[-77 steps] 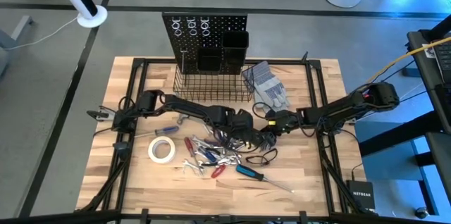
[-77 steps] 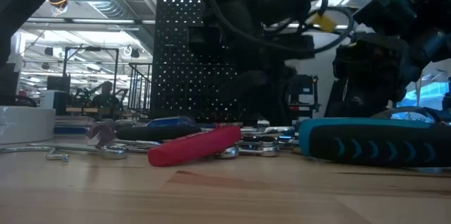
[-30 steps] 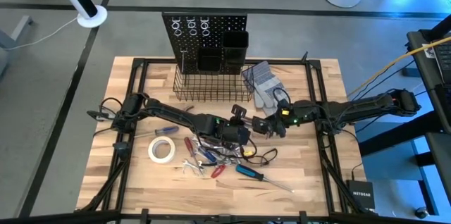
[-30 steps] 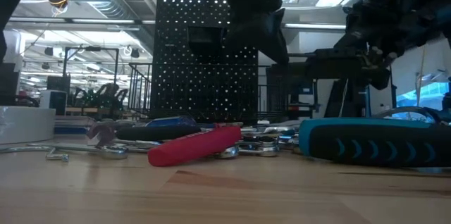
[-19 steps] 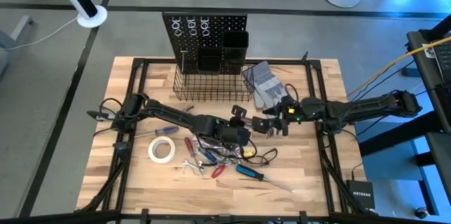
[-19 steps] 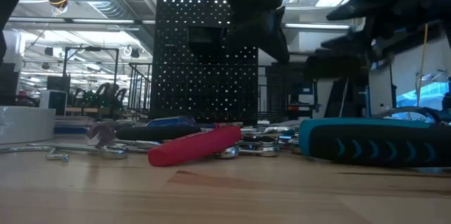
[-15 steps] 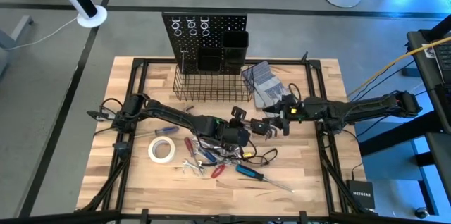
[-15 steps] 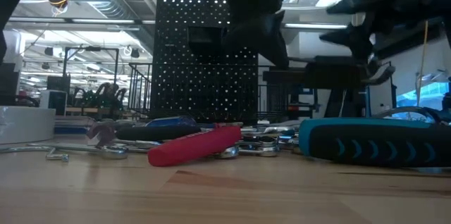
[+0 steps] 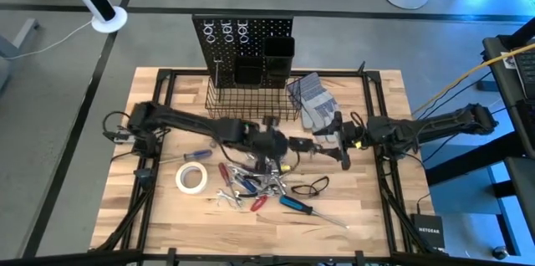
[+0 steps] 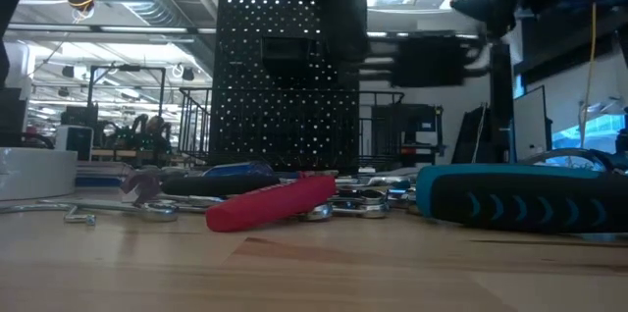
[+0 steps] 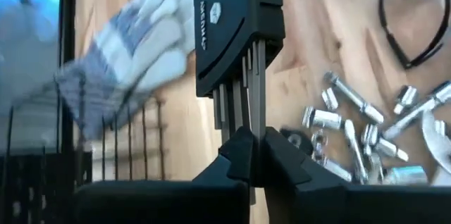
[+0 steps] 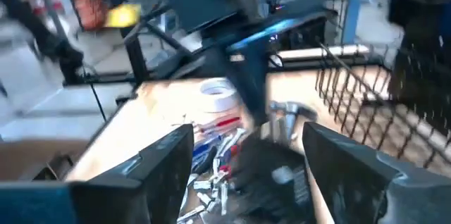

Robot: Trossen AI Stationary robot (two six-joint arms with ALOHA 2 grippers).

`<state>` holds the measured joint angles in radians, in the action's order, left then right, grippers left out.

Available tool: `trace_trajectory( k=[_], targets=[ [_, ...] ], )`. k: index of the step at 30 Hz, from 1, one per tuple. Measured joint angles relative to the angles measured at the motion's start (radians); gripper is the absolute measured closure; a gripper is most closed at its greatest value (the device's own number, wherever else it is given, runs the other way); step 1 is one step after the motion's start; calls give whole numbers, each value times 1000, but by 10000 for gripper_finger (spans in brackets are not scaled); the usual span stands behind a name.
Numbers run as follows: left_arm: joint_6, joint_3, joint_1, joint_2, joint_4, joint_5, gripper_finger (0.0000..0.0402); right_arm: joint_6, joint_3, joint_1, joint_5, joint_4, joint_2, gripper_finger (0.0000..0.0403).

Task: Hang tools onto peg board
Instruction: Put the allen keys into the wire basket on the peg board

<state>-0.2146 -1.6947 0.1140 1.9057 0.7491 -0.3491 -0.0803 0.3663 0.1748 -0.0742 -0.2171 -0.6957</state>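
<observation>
My left gripper [image 11: 252, 146] is shut on a hex key set: a black holder [image 11: 236, 20] with several steel keys. In the high view it [image 9: 282, 143] hangs above the pile of tools [image 9: 251, 184], near the wire basket [image 9: 253, 103]. My right gripper [image 9: 338, 140] stands open just right of it, its fingers [image 12: 169, 160] wide apart and touching nothing. The black peg board [image 9: 242, 44] stands upright at the far edge. Wrenches, red and blue screwdrivers and a white tape roll [image 9: 191, 177] lie flat on the table. My left gripper pinches the free ends of the steel keys [image 11: 251, 115] between its two fingers. The fingers slant down, in line with the keys. The black holder sticks out beyond the fingertips, and the whole set is lifted clear of the table.
Grey work gloves [image 9: 316, 100] lie right of the basket. A blue-handled screwdriver [image 9: 301, 207] and a pair of black-framed glasses lie near the front. Two black box bins [image 9: 263, 58] hang on the peg board. Bare wood shows at the near left and near right.
My left gripper has risen and gone toward the far edge with the hex key set, rolling its wrist. My right gripper has risen a lot and rolled, staying open.
</observation>
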Motion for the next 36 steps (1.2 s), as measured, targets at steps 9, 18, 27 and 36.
trace_trajectory(
  k=[9,18,27,36],
  targets=[
    [42,0,-26,-150,106,55,398,190,137,215,-323,226,-9,132],
    [23,0,-4,-236,70,103,398,232,147,303,-502,207,-39,132],
    [16,1,-2,-231,13,157,396,489,146,303,-602,-114,-230,132],
    [9,1,4,-231,14,166,394,561,146,303,-578,-198,-252,132]
  ],
)
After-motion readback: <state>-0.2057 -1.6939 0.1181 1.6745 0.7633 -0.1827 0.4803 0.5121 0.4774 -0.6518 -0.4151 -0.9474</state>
